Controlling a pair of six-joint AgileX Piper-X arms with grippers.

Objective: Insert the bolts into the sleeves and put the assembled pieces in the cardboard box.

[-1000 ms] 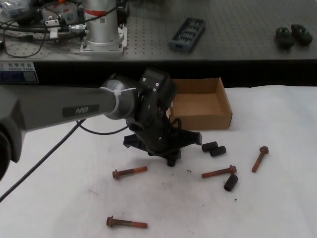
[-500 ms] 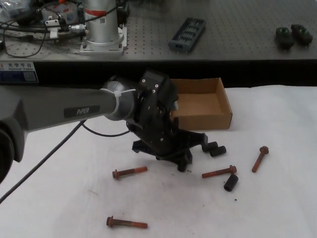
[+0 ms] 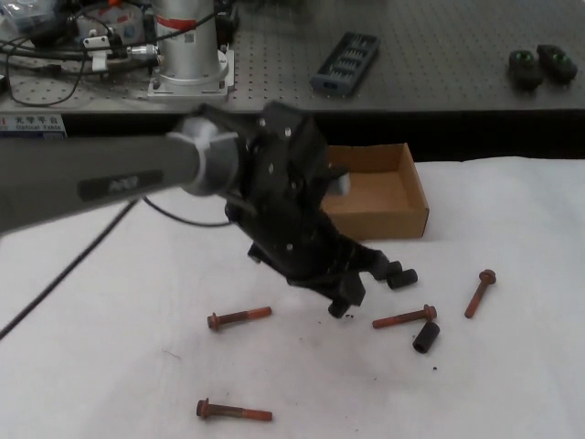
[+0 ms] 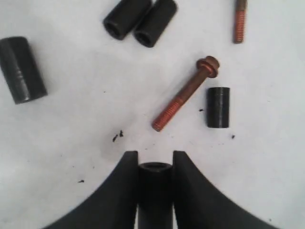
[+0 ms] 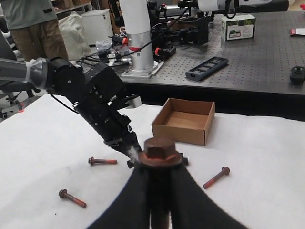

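Left gripper (image 4: 155, 157) pinches 1 sleeve (image 4: 155, 191), bore facing out, while right gripper (image 5: 159, 175) pinches 1 bolt (image 5: 159, 150), seemingly for mating them.

You've got bright, even overhead light on the white cloth (image 4: 71, 143), so the bolts (image 4: 186, 94) and sleeves (image 4: 218, 107) throw only soft, faint shadows.

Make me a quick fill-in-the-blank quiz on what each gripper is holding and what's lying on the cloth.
1. The left gripper is shut on a black ____.
2. The right gripper is shut on a rusty ____.
3. The high view shows ____ loose bolts on the white cloth.
Missing words: sleeve; bolt; four.
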